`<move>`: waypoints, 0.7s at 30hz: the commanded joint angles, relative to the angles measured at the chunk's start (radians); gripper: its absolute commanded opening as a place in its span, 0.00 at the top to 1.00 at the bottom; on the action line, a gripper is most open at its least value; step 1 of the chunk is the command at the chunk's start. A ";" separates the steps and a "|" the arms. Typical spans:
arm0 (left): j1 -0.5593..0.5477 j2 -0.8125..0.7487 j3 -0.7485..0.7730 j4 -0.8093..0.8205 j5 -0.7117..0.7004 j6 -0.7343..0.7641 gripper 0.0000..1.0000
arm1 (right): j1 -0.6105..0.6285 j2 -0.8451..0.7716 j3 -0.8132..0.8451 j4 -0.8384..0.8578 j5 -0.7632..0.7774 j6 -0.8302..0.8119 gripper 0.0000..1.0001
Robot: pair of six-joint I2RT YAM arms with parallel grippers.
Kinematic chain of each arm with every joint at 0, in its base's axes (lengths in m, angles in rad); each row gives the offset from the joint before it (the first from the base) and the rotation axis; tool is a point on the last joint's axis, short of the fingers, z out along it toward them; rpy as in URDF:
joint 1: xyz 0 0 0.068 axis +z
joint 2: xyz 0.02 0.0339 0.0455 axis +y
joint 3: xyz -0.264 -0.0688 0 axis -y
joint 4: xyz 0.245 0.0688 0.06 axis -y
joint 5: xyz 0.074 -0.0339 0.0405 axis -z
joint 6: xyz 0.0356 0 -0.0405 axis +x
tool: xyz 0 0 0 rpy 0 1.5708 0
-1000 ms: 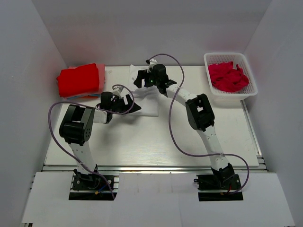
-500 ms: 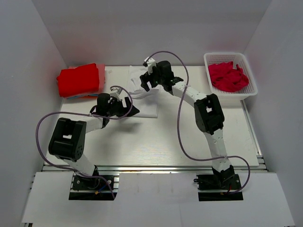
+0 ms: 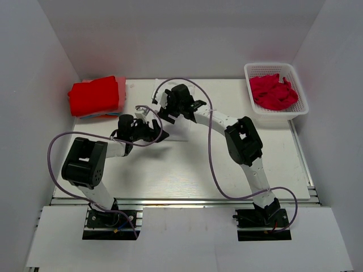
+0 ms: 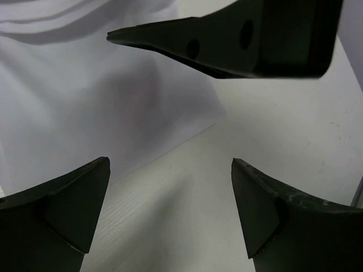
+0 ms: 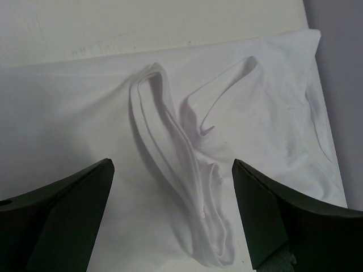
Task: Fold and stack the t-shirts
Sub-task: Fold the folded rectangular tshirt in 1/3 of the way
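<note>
White t-shirt [image 5: 187, 141]: thin matt cloth, creased. Red t-shirts [image 3: 93, 96], 10 o'clock: matt cloth. Basket [image 3: 281, 118], 2 o'clock: white plastic lattice. Table [image 3: 187, 170]: smooth, matt. Left gripper [image 4: 170, 170] & right gripper [image 5: 173, 170]: matt blk plastic.

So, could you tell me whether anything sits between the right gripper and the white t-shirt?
Nothing visible does. The right gripper hangs open directly over the white t-shirt. A rumpled fold of the cloth shows in the gap, and no other object lies over it.

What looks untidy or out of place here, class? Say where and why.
The white t-shirt has a raised, bunched ridge of cloth down its middle instead of lying flat. The crimson t-shirt lies crumpled and unfolded in the basket.
</note>
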 commanded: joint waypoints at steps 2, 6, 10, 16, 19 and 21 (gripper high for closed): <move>-0.019 0.063 -0.001 0.088 0.052 0.044 0.04 | 0.028 0.022 0.017 -0.024 0.050 -0.121 0.10; -0.019 0.112 0.008 0.097 0.065 0.044 0.05 | 0.039 0.042 -0.008 0.002 0.082 -0.155 0.10; -0.019 0.113 -0.010 0.109 0.065 0.044 0.05 | 0.045 0.065 -0.029 0.120 0.200 -0.156 0.10; -0.019 0.103 -0.053 0.090 0.036 0.044 0.05 | 0.040 0.109 -0.019 0.218 0.288 -0.159 0.10; -0.019 0.103 -0.053 0.080 0.036 0.044 0.05 | 0.036 0.125 0.001 0.247 0.323 -0.144 0.10; -0.019 0.103 -0.063 0.080 0.036 0.054 0.06 | 0.034 0.132 -0.003 0.305 0.360 -0.116 0.10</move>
